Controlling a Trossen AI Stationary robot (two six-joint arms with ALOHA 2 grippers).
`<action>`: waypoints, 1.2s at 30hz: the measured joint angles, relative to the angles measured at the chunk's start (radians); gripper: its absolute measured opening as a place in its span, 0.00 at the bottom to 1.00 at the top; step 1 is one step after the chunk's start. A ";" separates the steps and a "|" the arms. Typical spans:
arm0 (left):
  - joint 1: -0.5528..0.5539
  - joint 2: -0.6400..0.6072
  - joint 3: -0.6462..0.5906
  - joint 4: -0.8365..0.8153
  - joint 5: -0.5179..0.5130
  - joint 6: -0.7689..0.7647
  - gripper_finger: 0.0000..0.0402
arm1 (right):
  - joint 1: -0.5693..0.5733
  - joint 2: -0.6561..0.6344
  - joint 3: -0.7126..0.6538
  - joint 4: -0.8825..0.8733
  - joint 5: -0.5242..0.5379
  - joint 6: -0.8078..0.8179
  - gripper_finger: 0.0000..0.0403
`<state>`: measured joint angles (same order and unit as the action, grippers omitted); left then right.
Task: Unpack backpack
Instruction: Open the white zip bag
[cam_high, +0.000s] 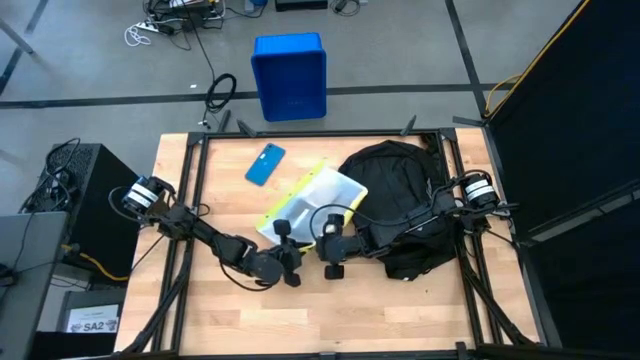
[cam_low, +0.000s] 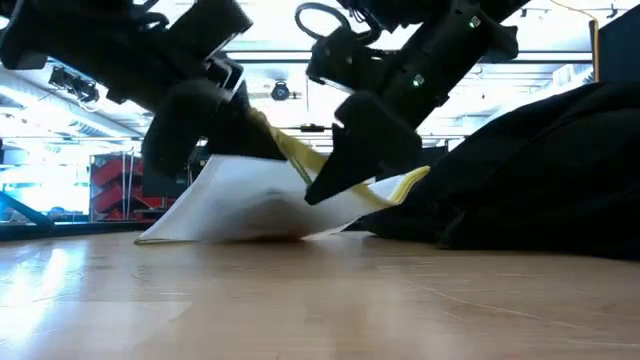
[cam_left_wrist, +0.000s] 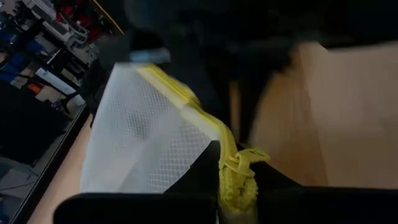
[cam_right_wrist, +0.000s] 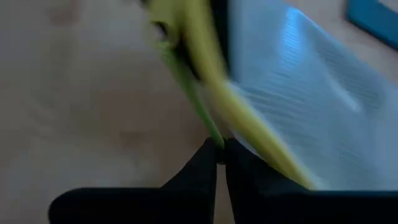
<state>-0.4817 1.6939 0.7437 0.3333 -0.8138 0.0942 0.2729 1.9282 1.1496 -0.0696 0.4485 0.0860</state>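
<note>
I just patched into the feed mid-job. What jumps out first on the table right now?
Both pincers meet at the table's middle on a white mesh pouch with yellow trim: the left pincer is shut on its yellow zipper edge, and the right pincer pinches the trim too. The black backpack lies just right of it, a blue phone behind-left.

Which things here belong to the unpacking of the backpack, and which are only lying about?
Belong to the job:
- backpack, on the table's right side
- white mesh pouch with yellow edge, beside the backpack
- left tool, shut on the pouch's edge
- right tool, shut on the pouch's yellow edge

Only lying about:
- blue phone on the table
- blue bin on the floor
</note>
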 joint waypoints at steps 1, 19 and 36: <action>-0.005 0.000 0.000 -0.036 0.001 -0.001 0.00 | 0.000 0.000 0.000 -0.019 0.017 0.004 0.00; -0.130 -0.015 0.000 -0.692 0.000 -0.435 0.00 | -0.040 0.000 0.000 -0.372 0.205 0.166 0.00; -0.295 -0.056 -0.001 -1.140 0.215 -1.097 0.00 | -0.099 -0.001 0.002 -0.623 0.298 0.321 0.00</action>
<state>-0.7770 1.6375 0.7429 -0.8065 -0.5983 -1.0024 0.1744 1.9274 1.1511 -0.6923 0.7466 0.4072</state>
